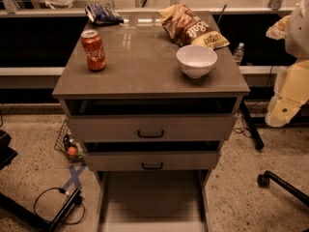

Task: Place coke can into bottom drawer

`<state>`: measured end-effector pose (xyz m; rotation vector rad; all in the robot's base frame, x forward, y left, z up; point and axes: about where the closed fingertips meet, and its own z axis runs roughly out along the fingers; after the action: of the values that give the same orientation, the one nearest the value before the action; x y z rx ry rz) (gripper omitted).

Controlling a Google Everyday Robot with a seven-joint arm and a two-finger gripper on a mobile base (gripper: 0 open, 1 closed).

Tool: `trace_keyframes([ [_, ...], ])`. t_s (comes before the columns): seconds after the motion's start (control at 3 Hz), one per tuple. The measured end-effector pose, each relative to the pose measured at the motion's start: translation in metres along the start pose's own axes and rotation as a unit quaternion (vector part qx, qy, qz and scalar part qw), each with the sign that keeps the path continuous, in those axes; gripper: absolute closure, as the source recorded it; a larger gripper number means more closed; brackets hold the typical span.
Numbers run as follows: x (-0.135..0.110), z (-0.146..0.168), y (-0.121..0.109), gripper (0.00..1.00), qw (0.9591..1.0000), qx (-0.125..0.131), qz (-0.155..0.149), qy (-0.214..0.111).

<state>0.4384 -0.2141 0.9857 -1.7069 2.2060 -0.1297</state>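
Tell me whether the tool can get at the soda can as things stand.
Probably yes: the can stands upright and alone on the left of the cabinet. The tool hangs beyond the right edge, so it would have to pass the bowl.

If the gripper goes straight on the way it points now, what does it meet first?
The gripper, at the right edge, seems to point downward; probably the floor first, though depth is unclear.
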Motion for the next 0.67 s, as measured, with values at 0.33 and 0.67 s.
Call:
trace_keyframes([
  [0.33,0.000,0.000,0.000,0.00,1.0000,0.000,0.000,0.000],
  [0.67,-0.011,0.002,-0.007,0.00,0.9994,0.008,0.014,-0.031],
])
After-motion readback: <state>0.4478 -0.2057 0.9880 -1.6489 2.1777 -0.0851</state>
